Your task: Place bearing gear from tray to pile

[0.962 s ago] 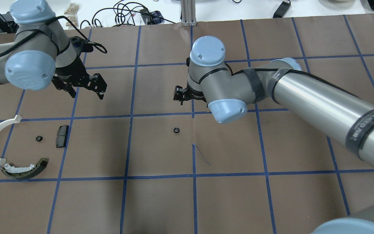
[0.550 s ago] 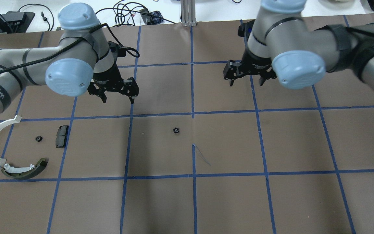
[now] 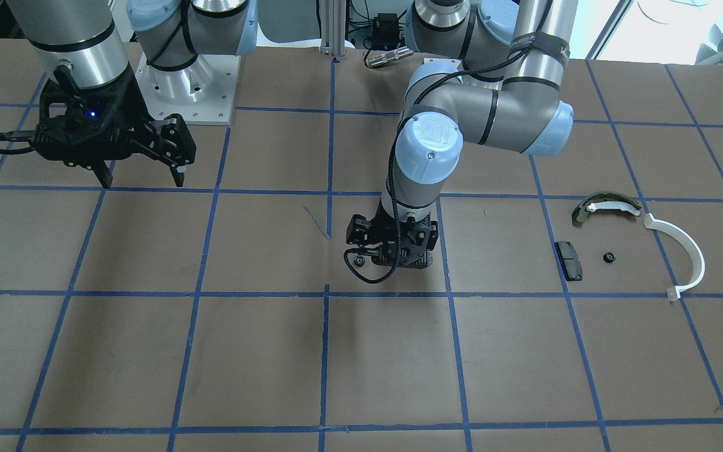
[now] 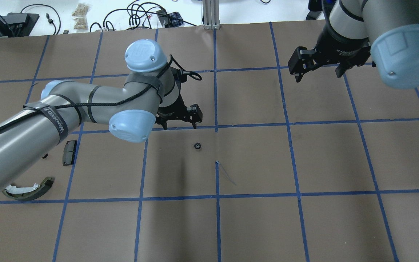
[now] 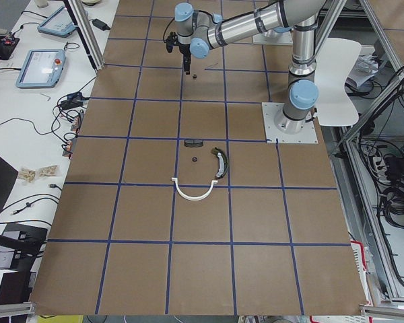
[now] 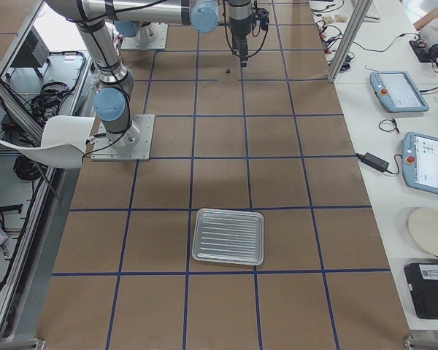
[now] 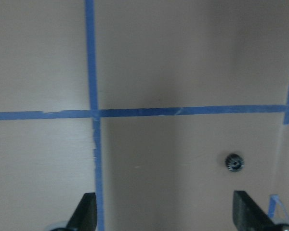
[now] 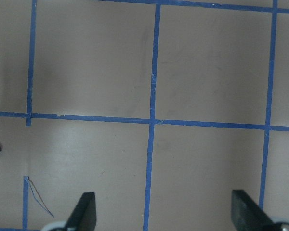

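Across the brown-papered desk point(image 6: 292, 182), ruled into squares by blue tape, white side benches point(image 6: 358, 109) carry tablets and cables. The left pincer point(image 4: 180, 126) hangs with jaws apart just beside the bearing gear point(image 4: 197, 146), not touching it. The right pincer point(image 4: 318, 77) is spread too, well away. The tray point(image 6: 228, 237) lies at the desk's right end. At the left end sits the pile point(image 3: 609, 257): brake shoe point(image 3: 606, 204), white arc point(image 3: 688, 251), black pad point(image 3: 569, 260) and a second small gear point(image 5: 194, 159).

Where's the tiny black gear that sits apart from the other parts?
In the overhead view the gear lies alone near the middle of the table, just left of the central blue tape line, close by the open left claw.
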Controlling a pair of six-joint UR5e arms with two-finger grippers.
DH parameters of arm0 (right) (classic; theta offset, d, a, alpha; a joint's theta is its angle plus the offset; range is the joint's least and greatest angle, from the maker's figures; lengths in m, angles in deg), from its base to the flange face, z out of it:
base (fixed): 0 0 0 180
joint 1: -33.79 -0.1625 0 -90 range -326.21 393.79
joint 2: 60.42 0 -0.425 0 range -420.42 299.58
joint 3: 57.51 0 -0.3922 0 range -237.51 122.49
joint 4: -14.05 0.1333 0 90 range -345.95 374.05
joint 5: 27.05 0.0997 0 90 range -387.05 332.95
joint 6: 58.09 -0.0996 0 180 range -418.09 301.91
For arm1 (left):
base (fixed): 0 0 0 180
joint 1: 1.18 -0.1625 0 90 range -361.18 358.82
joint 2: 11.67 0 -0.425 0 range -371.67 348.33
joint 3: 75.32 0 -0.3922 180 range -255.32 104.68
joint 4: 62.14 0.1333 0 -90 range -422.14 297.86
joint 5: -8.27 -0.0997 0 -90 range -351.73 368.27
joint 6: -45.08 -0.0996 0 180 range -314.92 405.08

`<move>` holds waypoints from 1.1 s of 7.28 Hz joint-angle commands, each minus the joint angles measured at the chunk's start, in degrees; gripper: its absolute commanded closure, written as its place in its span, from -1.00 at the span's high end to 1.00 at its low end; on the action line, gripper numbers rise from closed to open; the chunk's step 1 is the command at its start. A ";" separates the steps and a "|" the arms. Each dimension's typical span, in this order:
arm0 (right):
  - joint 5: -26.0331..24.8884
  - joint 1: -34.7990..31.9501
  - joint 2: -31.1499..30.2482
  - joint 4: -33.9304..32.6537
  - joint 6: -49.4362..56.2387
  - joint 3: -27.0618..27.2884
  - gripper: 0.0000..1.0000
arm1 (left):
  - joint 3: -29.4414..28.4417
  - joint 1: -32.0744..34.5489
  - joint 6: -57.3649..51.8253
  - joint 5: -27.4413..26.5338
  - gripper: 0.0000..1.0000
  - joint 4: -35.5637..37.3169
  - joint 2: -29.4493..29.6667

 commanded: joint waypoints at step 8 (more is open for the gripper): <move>0.40 0.29 2.56 -0.62 0.05 0.28 1.00 | 3.97 4.45 -0.81 -0.54 0.62 12.80 7.95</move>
